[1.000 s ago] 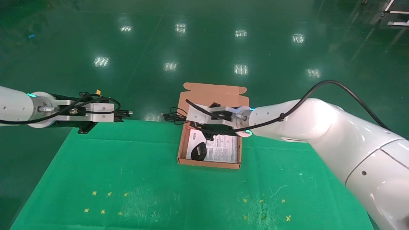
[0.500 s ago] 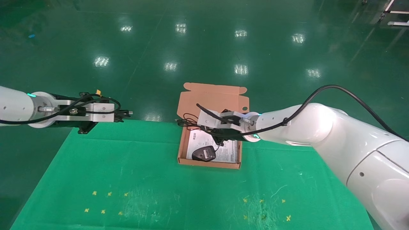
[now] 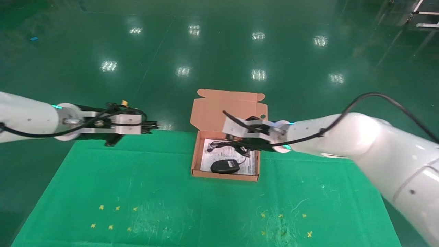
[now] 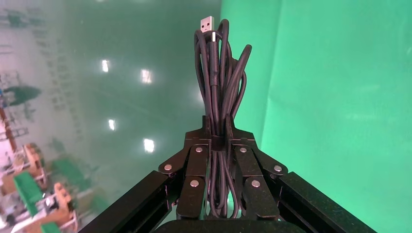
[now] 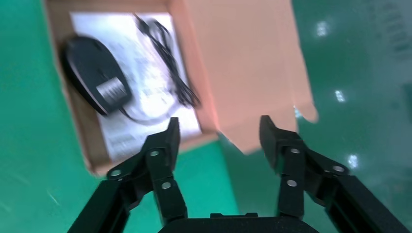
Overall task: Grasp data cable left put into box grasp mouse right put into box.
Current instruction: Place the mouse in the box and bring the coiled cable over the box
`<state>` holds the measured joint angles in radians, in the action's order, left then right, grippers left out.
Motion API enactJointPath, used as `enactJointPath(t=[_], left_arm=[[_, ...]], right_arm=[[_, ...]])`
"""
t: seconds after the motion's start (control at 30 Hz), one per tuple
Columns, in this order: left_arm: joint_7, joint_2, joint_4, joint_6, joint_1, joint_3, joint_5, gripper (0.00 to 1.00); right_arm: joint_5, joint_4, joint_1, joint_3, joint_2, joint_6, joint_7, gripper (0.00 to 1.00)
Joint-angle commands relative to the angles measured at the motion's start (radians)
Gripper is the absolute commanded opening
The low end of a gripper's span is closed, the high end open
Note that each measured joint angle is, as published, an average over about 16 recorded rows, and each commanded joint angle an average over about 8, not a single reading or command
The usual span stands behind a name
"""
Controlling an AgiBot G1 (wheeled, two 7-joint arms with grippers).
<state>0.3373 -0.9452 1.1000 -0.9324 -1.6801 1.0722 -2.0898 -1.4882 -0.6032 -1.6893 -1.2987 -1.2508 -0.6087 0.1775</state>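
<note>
The shallow cardboard box (image 3: 196,161) sits on the green cloth (image 3: 137,192), flap lid raised; inside, on its white printed sheet, lie the smooth black oval mouse (image 3: 225,166) and its thin cord (image 3: 223,144); the right gripper (image 5: 218,133) hangs over the box's right wall, released, fingers spread around nothing; the left gripper (image 4: 217,145), above the cloth's far left edge, is clenched on the data cable (image 4: 217,82), a narrow looped bundle.

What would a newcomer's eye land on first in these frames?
Probably the open orange-brown box at the far middle of the green table, with the black mouse and its cord lying inside on the white sheet. Next, the right gripper, open, just above the box, and the left gripper off to the left, clamping the bundled data cable.
</note>
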Motion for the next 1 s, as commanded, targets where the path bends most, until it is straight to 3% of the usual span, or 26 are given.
enactJointPath(t=[0.03, 0.27, 0.63, 1.0], left_arm=[[-0.010, -0.014, -0.009, 0.017, 0.009, -0.003, 0.017, 0.00], [-0.117, -0.155, -0.145, 0.152, 0.052, -0.003, 0.070, 0.00], [-0.345, -0.370, -0.399, 0.294, 0.082, -0.013, 0.193, 0.00], [-0.495, -0.422, -0.442, 0.355, 0.098, 0.026, 0.354, 0.00]], right_arm=[[0.000, -0.015, -0.002, 0.000, 0.025, -0.004, 0.000, 1.00], [-0.050, -0.114, -0.037, -0.014, 0.165, -0.005, 0.073, 1.00], [-0.174, -0.339, -0.093, -0.044, 0.378, -0.009, 0.266, 1.00], [-0.297, -0.516, -0.120, -0.063, 0.485, -0.027, 0.445, 1.00]])
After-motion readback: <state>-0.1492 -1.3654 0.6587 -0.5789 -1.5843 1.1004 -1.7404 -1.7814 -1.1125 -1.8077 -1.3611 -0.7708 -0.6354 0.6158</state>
